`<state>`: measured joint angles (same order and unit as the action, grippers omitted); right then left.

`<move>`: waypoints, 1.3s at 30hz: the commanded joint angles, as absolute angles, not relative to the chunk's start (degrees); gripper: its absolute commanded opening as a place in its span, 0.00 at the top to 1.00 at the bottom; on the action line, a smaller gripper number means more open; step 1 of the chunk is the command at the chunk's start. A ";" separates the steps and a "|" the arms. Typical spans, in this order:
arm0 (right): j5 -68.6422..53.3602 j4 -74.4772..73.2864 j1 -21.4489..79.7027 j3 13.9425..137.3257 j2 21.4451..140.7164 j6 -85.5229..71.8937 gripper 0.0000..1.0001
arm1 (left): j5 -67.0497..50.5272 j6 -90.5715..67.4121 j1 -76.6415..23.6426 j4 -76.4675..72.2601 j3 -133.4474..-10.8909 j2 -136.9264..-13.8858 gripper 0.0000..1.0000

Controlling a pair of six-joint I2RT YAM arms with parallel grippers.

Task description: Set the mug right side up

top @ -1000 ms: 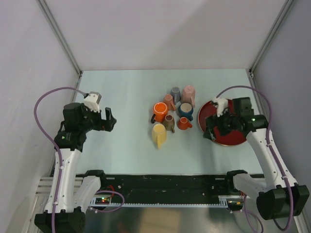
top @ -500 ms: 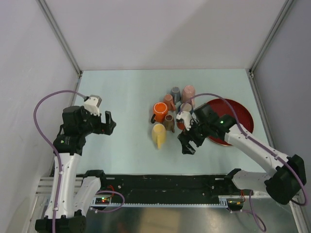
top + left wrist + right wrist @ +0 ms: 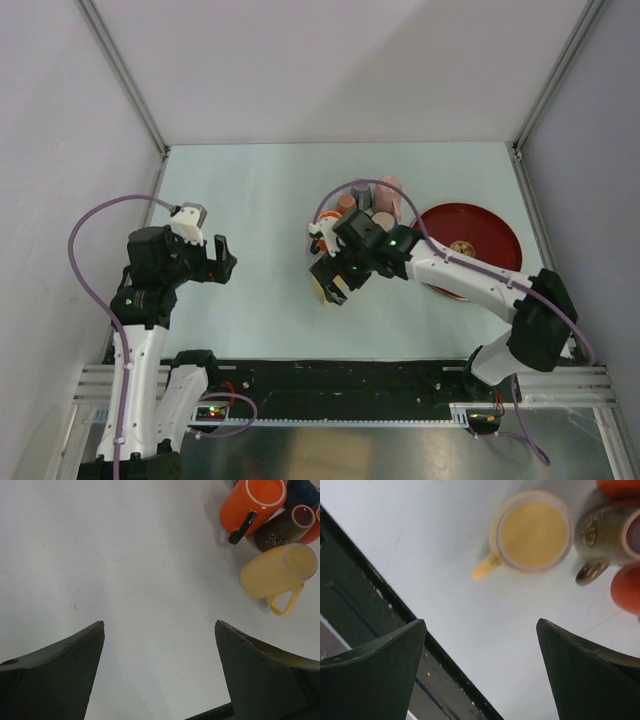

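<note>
The yellow mug [image 3: 532, 532] stands on its mouth at the near side of the cluster of cups, flat base up, so its long axis runs straight up from the tabletop [image 3: 250, 190]. The right arm [image 3: 455, 272] reaches across and hangs above it, looking down at a slant. In the wrist view the mug sits ahead of the jaws and right of centre between them, not yet within them. Those jaws stand wide apart and hold nothing. The handle points roughly toward the black rail [image 3: 365, 630] at the tabletop's near edge, away from the brown mug [image 3: 610, 535] just beside it. The left arm [image 3: 160, 270] hovers over bare tabletop well to the left, jaws also wide apart and empty, so the right arm is clearly nearer. I judge the grasp needs the jaws brought forward and down to straddle the body, clear of the brown mug
</note>
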<state>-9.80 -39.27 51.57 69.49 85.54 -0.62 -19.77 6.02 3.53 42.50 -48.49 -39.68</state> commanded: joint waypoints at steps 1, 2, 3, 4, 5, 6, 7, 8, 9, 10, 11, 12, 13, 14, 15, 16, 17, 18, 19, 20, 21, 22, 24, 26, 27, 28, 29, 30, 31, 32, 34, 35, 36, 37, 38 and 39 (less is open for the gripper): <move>-0.72 -37.48 53.42 76.19 90.96 -7.64 0.01 | -19.46 5.71 4.47 40.57 -48.66 -38.02 0.05; 1.00 -37.73 53.56 77.03 92.28 -8.65 0.01 | -19.44 5.75 4.48 40.54 -48.54 -37.82 0.05; 1.99 -38.15 53.59 77.85 93.25 -9.82 0.01 | -19.48 5.73 4.61 40.57 -48.44 -37.67 0.05; 2.58 -38.55 53.60 78.43 94.44 -10.71 0.01 | -19.49 5.68 4.63 40.55 -48.39 -37.56 0.05; 2.87 -38.96 53.61 78.99 95.56 -11.60 0.01 | -19.55 5.61 4.65 40.53 -48.37 -37.54 0.04; 3.15 -39.21 53.65 79.31 96.29 -12.26 0.01 | -19.75 5.44 4.65 40.57 -48.35 -37.58 0.05; 3.51 -39.51 53.68 79.56 97.10 -13.16 0.01 | -19.94 5.27 4.61 40.54 -48.35 -37.69 0.04; 3.69 -39.75 53.73 79.77 97.81 -13.74 0.01 | -20.25 5.10 4.63 40.53 -48.39 -37.83 0.05; 4.13 -39.87 53.85 79.92 98.52 -14.21 0.01 | -20.50 4.92 4.65 40.57 -48.45 -38.03 0.05; 4.70 -39.97 53.95 80.04 99.09 -14.58 0.01 | -20.71 4.83 4.65 40.59 -48.53 -38.22 0.04; 5.43 -40.03 54.09 80.14 99.73 -15.02 0.01 | -20.90 4.79 4.66 40.60 -48.65 -38.45 0.04; 5.88 -40.05 54.20 80.19 100.23 -15.29 0.01 | -21.09 4.72 4.66 40.60 -48.76 -38.65 0.04; 6.45 -40.02 54.30 80.22 100.87 -15.60 0.01 | -21.18 4.74 4.61 40.56 -48.90 -38.84 0.05; 7.01 -39.96 54.35 80.28 101.37 -15.84 0.02 | -21.22 4.74 4.64 40.54 -48.97 -38.97 0.05; 8.07 -39.76 54.55 80.26 102.06 -15.96 0.03 | -21.25 4.70 4.60 40.53 -49.14 -39.13 0.05; 9.00 -39.52 54.70 80.25 102.58 -16.02 0.04 | -21.30 4.63 4.63 40.52 -49.27 -39.34 0.05; 10.35 -39.27 54.77 80.16 103.10 -15.92 0.05 | -21.37 4.51 4.64 40.52 -49.33 -39.58 0.04; 11.41 -39.10 54.85 79.94 103.41 -15.83 0.06 | -21.41 4.50 4.65 40.52 -49.49 -39.70 0.05; 12.17 -38.98 54.76 79.65 103.47 -15.52 0.07 | -21.47 4.40 4.61 40.52 -49.66 -39.80 0.05; 12.63 -38.87 54.54 79.03 103.37 -15.05 0.08 | -21.46 4.40 4.63 40.52 -49.79 -39.89 0.04; 12.78 -38.68 54.34 78.36 102.84 -14.60 0.09 | -21.50 4.44 4.65 40.56 -49.95 -40.07 0.04; 12.80 -38.46 54.24 77.28 102.40 -13.76 0.11 | -21.51 4.42 4.65 40.58 -50.07 -40.25 0.04; 12.36 -37.26 54.14 74.93 100.77 -11.55 0.13 | -21.48 4.51 4.63 40.49 -50.40 -40.63 0.05; 12.08 -35.33 54.03 72.13 98.40 -8.27 0.14 | -21.48 4.25 4.65 40.31 -50.63 -41.03 0.05; 11.88 -34.19 53.91 70.78 97.37 -6.51 0.15 | -21.68 3.97 4.66 39.98 -50.67 -41.21 0.04; 11.48 -32.65 53.50 68.96 95.88 -4.31 0.17 | -21.83 3.70 4.70 39.76 -50.69 -41.39 0.05; 10.71 -31.40 53.12 67.40 94.65 -2.68 0.19 | -22.12 3.52 4.68 39.53 -50.70 -41.48 0.05; 9.22 -29.81 52.57 65.65 93.38 -0.73 0.20 | -22.27 3.43 4.67 39.36 -50.62 -41.62 0.05; 7.64 -28.66 52.04 64.38 92.39 0.78 0.22 | -22.25 3.38 4.66 39.15 -50.58 -41.68 0.05; 4.88 -27.38 51.46 62.82 91.33 2.72 0.24 | -22.16 3.41 4.66 39.04 -50.51 -41.80 0.05; 0.47 -25.17 50.92 60.09 89.37 5.87 0.27 | -21.89 3.49 4.66 38.92 -50.36 -41.76 0.05; -1.04 -24.32 50.86 58.87 88.72 7.02 0.28 | -21.84 3.50 4.66 38.84 -50.23 -41.71 0.05; -2.23 -23.67 50.83 58.09 88.13 7.90 0.28 | -21.82 3.46 4.61 38.76 -50.16 -41.69 0.05; -2.96 -23.26 50.82 57.56 87.75 8.30 0.28 | -21.90 3.36 4.59 38.71 -50.04 -41.67 0.05; -3.55 -22.97 50.72 57.26 87.55 8.28 0.28 | -21.89 3.31 4.58 38.74 -50.03 -41.71 0.05; -3.97 -22.78 50.72 57.11 87.46 8.05 0.29 | -21.98 3.28 4.62 38.70 -49.97 -41.73 0.05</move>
